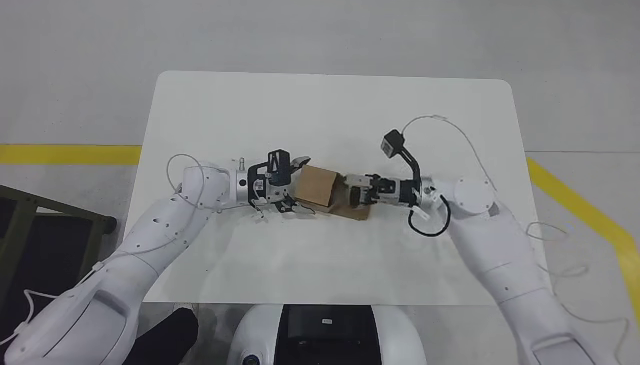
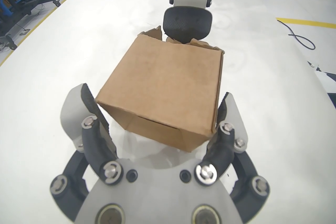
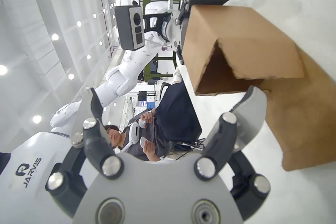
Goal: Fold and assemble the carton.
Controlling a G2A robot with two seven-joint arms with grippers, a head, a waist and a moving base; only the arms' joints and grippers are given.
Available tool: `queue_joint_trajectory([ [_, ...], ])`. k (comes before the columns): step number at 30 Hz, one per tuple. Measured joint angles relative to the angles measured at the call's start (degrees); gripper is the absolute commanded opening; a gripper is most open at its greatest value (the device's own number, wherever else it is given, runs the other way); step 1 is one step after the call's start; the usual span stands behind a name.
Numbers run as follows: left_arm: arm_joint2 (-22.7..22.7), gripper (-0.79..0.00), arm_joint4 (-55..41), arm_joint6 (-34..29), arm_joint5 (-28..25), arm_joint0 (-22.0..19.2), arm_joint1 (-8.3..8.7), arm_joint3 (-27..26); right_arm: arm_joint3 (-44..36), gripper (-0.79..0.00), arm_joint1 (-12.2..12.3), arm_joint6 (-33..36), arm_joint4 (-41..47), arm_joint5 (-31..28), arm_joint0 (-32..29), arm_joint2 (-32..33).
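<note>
On the table, the brown carton lies open-ended.

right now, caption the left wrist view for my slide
Left gripper straddles the near end of the carton over the white table; a pad of the right gripper meets its far flaps

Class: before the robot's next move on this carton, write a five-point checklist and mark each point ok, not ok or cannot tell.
1. Left gripper jaws closed on carton sides: not ok.
2. Right gripper jaws open, ready at the open end: ok.
3. Open end's flaps folded in: not ok; one flap lies flat on the table.
4. End at left gripper tucked shut: cannot tell.
5. Whole carton well inside table edges: ok.
</note>
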Motion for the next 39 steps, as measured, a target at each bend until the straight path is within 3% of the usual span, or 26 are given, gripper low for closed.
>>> queue_joint_trajectory([
  [8,-0.2,0.000,0.3,-0.1,0.0,0.1,0.00,-0.2,2.2,0.000,-0.1,-1.8,-1.7,-2.4,2.4,-0.5],
  [18,-0.4,0.000,0.5,-0.1,0.0,0.1,0.00,-0.3,5.3,0.000,-1.1,3.2,-2.0,-8.1,5.7,-4.8],
  [39,-0.7,0.000,0.7,-0.2,-0.3,0.4,-0.07,-0.6,6.3,0.000,-2.6,-2.7,1.9,-7.1,5.3,-7.7],
])
